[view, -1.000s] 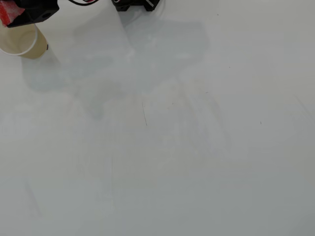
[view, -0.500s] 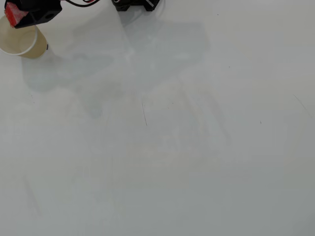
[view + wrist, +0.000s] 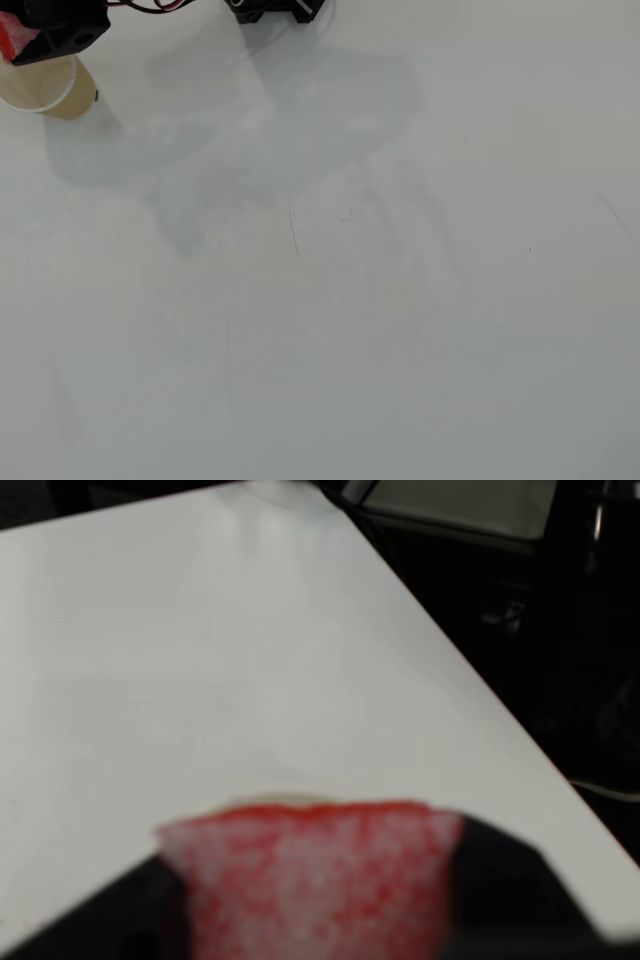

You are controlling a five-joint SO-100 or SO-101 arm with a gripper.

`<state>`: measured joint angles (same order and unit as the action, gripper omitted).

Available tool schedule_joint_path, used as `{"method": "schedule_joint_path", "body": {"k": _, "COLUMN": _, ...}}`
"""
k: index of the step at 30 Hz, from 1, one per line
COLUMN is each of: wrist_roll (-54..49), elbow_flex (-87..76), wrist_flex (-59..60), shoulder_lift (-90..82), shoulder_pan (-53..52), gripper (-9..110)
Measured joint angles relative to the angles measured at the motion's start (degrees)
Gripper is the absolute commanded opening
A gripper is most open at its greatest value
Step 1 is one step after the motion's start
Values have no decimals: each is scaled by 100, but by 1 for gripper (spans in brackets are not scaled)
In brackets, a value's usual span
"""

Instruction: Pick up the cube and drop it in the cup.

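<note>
Jaws found clamped on the cube (image 3: pixel 312 880), gripper (image 3: pixel 22 40) poised over the cup (image 3: pixel 45 88) at upper left of overhead view; carry step judged complete, release over the mouth required next.

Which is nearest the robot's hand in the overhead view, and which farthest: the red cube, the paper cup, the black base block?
1. Red cube, held in the hand, top left.
2. Paper cup, just below.
3. Black base block, top centre.
</note>
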<state>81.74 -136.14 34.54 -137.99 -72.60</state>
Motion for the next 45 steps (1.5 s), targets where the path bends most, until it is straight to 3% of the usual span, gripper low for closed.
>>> {"method": "schedule_joint_path", "body": {"k": 35, "wrist_roll": 18, "elbow_flex": 272, "wrist_flex": -176, "shoulder_lift": 721, "shoulder_pan": 114, "gripper": 0}}
{"method": "schedule_joint_path", "body": {"k": 45, "wrist_roll": 18, "elbow_flex": 272, "wrist_flex": 272, "shoulder_lift": 721, "shoulder_pan": 167, "gripper": 0}}
